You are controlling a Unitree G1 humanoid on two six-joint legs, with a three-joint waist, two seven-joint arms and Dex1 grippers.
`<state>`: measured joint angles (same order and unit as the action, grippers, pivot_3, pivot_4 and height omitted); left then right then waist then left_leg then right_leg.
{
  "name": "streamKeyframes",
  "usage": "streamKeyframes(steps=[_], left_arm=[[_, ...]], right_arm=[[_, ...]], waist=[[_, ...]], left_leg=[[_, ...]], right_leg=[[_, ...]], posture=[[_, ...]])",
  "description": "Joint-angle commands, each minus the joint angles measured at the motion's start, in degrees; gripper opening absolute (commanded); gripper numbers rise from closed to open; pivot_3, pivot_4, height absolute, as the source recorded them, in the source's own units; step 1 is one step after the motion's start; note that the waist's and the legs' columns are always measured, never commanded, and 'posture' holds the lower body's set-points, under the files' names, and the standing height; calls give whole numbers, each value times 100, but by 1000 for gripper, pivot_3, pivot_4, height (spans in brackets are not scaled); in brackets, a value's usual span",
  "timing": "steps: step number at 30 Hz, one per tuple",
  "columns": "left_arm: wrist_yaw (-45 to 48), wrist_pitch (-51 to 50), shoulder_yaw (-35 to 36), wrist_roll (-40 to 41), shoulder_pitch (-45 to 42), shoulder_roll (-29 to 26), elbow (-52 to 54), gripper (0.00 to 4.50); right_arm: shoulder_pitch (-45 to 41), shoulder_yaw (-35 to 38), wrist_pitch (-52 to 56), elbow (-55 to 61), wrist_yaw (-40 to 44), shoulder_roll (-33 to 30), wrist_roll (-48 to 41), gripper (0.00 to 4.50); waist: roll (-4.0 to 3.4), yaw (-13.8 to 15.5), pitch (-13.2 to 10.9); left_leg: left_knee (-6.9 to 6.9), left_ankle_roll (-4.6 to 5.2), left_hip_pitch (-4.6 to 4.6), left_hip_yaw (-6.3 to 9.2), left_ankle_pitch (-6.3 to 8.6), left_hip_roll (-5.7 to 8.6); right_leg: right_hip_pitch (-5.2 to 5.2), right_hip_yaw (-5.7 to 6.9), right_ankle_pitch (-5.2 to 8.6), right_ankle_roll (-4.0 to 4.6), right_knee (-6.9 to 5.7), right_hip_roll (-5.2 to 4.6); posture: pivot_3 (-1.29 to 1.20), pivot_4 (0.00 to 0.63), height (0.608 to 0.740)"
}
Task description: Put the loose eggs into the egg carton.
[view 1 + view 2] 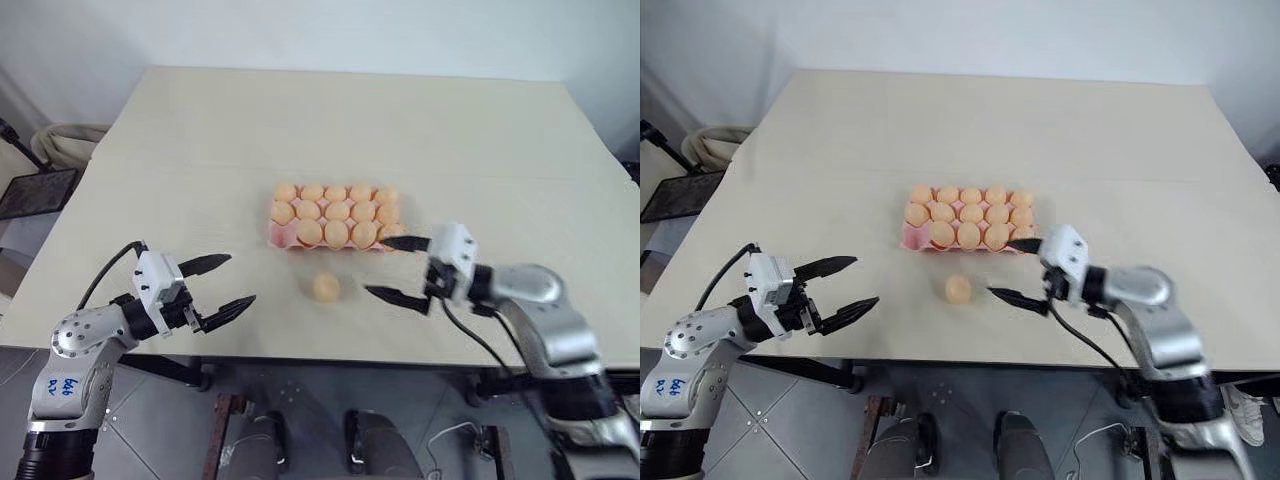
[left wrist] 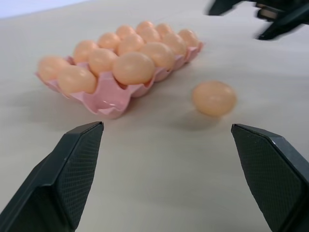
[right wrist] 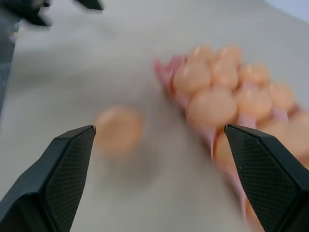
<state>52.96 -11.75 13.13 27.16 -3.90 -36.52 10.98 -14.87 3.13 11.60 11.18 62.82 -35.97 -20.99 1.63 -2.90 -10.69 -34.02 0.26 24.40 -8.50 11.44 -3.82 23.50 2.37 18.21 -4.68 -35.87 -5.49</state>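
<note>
Item: egg carton point(image 1: 283, 236), pink moulded tray, sitting mid-surface, a little toward the near edge. I am counting eggs in nearly every cup; one near-left corner cup is looking empty, though I cannot confirm it from the head views.

Item: loose egg point(image 1: 326, 287), peach-orange, lying on the pale surface point(image 1: 200, 150) just near of the carton's near edge, apart from it, untouched.

Item: right pincer point(image 1: 400, 269), spread wide, gripping nothing. I am holding it just right of the loose egg, its far finger reaching close to the carton's near-right corner.

Item: left pincer point(image 1: 226, 282), spread wide, gripping nothing, hovering well to the left of the egg and carton, near the surface's near edge.

Risks I am watching:
- The egg is round and free on a smooth surface; a finger nudging it off-centre is likely to send it rolling toward the near edge.
- The right pincer's far finger is working very near the carton corner; catching it could be shifting the tray or tipping seated eggs.
- Closing too hard may be cracking the shell.
- Lowering the egg onto an occupied cup would be knocking neighbours.
</note>
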Motion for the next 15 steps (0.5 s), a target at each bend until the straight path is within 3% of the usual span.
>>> streamKeyframes(steps=[1,7,15], left_arm=[[68,124,44,43,-93,-20,-89,4500],[234,194,50,46,-83,-107,-352,4500],[333,35,-491,-183,-449,-116,-382,4500]], right_arm=[[592,686,-349,309,280,-179,-547,4454],[1610,1532,-544,213,34,-295,-652,4454],[1858,1960,-360,352,-234,-524,-690,4454]], waist=[[0,-16,0],[0,-16,0],[-1,22,-1]], left_leg=[[-3,-1,-6,0,0,-2],[-16,-3,-23,8,-3,-4],[-15,-2,-21,8,-3,-1]], right_leg=[[-5,-1,0,0,-4,2],[-22,-3,-2,-1,-7,-1],[-24,-10,14,33,-1,-8]], posture=[[0,150,740],[0,150,740],[0,150,740]])
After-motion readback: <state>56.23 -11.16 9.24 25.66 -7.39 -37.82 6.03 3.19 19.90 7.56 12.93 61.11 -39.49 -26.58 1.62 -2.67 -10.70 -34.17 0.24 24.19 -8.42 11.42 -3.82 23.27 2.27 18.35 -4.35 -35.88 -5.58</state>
